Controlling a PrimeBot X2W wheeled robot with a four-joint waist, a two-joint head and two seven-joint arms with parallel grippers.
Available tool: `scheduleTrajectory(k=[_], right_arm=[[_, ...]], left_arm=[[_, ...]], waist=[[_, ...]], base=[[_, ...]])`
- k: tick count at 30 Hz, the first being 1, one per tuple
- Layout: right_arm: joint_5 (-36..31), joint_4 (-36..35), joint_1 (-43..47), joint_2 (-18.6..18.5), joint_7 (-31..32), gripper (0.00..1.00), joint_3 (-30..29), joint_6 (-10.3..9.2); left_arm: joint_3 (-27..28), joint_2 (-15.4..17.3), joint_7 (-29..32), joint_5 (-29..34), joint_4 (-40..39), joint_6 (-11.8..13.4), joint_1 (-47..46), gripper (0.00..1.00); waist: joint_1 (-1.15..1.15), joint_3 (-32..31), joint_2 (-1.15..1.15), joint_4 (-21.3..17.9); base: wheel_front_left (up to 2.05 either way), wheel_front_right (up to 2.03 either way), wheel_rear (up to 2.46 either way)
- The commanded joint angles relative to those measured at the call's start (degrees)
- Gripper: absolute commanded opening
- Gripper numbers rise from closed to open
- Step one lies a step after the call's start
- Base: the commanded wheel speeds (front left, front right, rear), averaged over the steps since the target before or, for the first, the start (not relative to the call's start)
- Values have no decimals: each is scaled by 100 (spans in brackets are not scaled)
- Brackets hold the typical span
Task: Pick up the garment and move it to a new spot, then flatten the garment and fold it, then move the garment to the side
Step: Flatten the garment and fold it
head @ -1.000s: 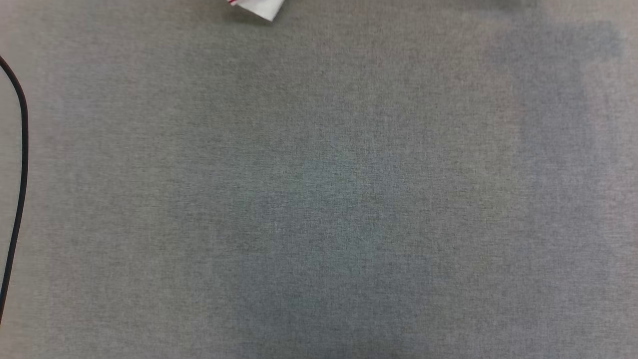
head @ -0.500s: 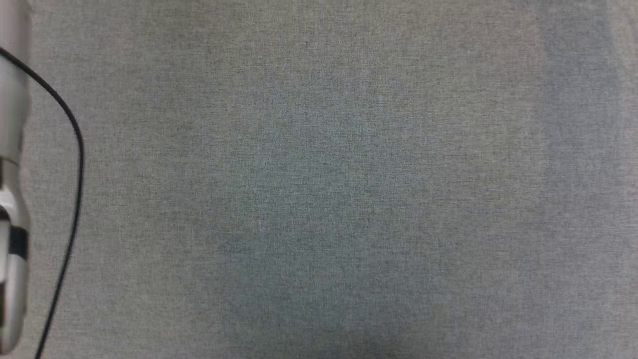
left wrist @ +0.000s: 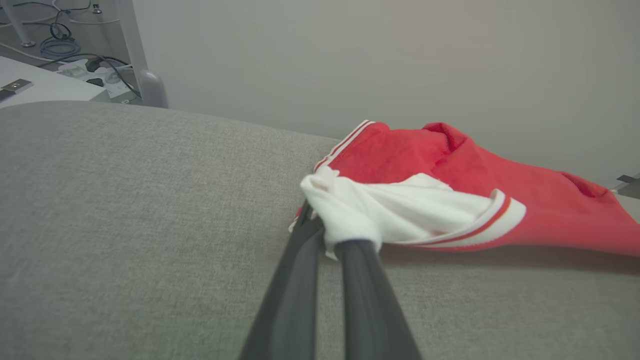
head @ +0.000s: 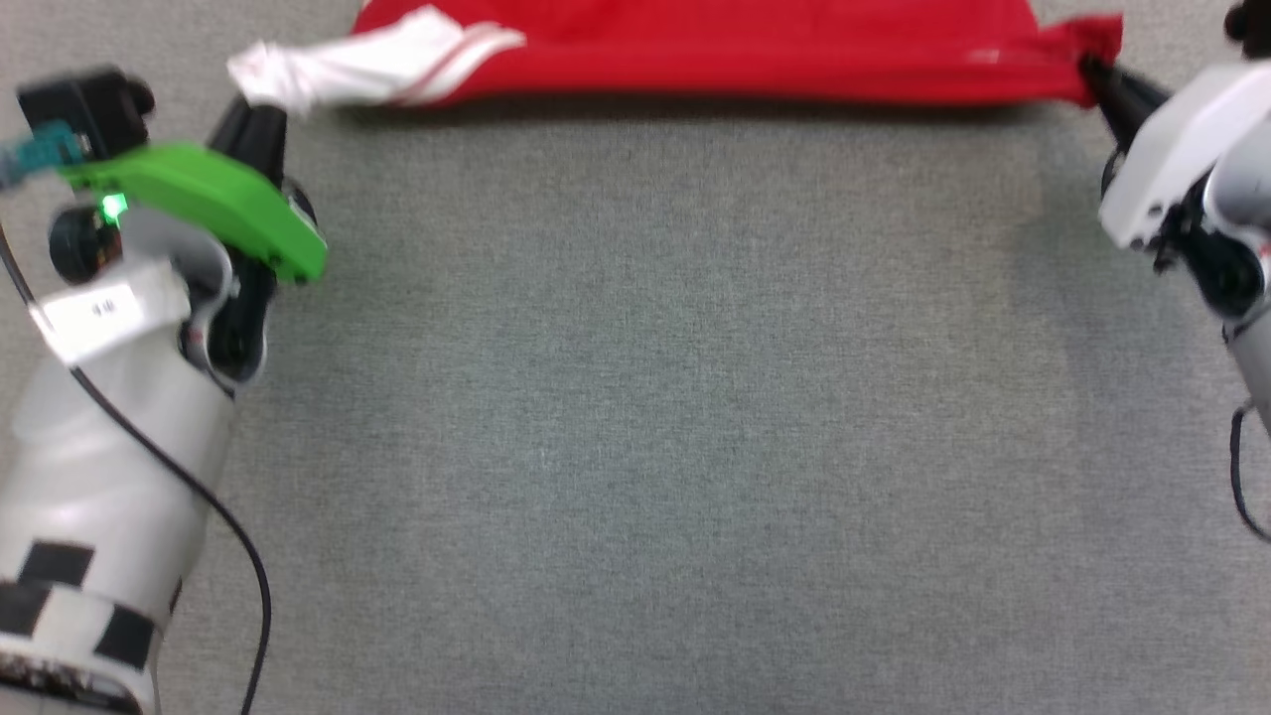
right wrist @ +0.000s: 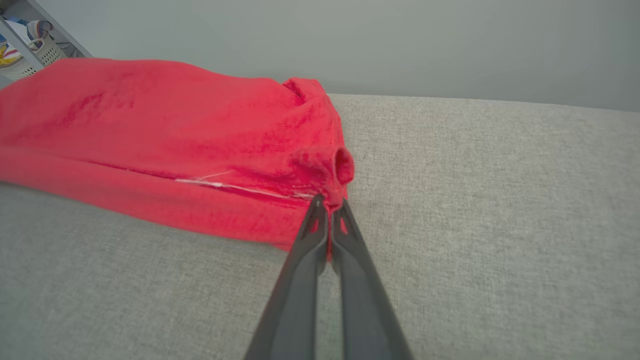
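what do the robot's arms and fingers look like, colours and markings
Left arm: pale grey, black square markings, a white label, a bright green cover with a lit green light, a thin black cable. Right arm: white casing, dark joints. Both have long, slim dark grey fingers.

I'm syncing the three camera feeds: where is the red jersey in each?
Head view: garment spans the top edge.
Left wrist view: right of centre, white sleeve in the left gripper.
Right wrist view: upper left, pinched by the right gripper.
Shared landmark: grey cloth surface.
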Motion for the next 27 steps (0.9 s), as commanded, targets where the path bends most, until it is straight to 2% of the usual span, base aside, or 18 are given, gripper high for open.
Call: scheduleTrajectory(k=[1,8,11,16,17,18,23,27], right_arm=[[87,-84,274,-145,-72,0,-16,-49],[265,-617,1722,-450,-103,0,-157,-49],[271,-830,2295,-499,-81,0,-290,-49],[146,-1277,3334,-535,-10,0,-659,-49],[43,-1623,3940,-466,44,0,-953,-49],[6,-1759,4178,-407,87,0,-1094,-49],[-277,-2389,5218,-125,408,0,-1887,-49],[-661,-3127,6118,281,874,0,-2615,-49]], left_arm=[[19,128,-100,-74,-86,17,286,0],[234,234,-226,-60,-697,27,1715,0],[322,298,-229,36,-1064,150,2309,0],[361,473,-231,209,-1827,545,3329,0],[335,592,-195,232,-2315,807,3877,0],[330,645,-148,220,-2512,920,4090,0],[371,967,147,104,-3473,1390,4954,0],[459,1308,446,-67,-4310,1736,5645,0]], waist=[[0,-429,0,71],[0,-1125,0,188],[0,-1378,0,208],[0,-1769,0,269],[0,-1961,0,301],[0,-2019,0,306],[0,-2224,0,376],[0,-2342,0,426]], base=[[0,0,0],[0,0,0],[0,0,0],[0,0,0],[0,0,0],[0,0,0],[0,0,0],[0,0,0]])
